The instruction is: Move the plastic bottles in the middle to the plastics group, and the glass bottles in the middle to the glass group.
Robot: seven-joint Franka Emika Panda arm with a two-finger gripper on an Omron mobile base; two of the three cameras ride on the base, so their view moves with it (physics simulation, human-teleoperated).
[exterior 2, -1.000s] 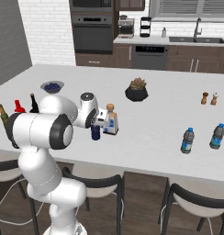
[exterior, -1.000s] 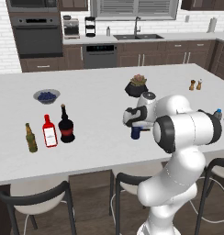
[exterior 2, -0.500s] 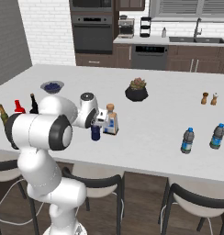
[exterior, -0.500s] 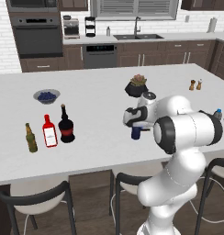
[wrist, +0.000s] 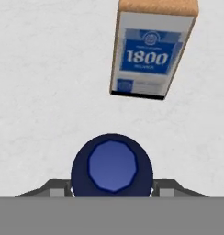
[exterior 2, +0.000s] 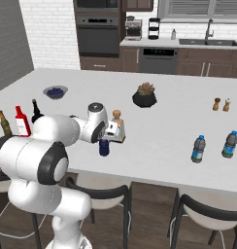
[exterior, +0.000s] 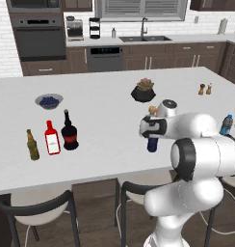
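Your two-finger gripper (wrist: 112,190) is down over the small dark navy-blue plastic bottle (wrist: 112,166), fingers (wrist: 56,187) partly closed and tight against both its sides; it looks gripped, though contact is hard to confirm. The bottle stands mid-counter on the white countertop (exterior: 105,111), just beside the pale squarish glass bottle with the blue label (wrist: 153,50).
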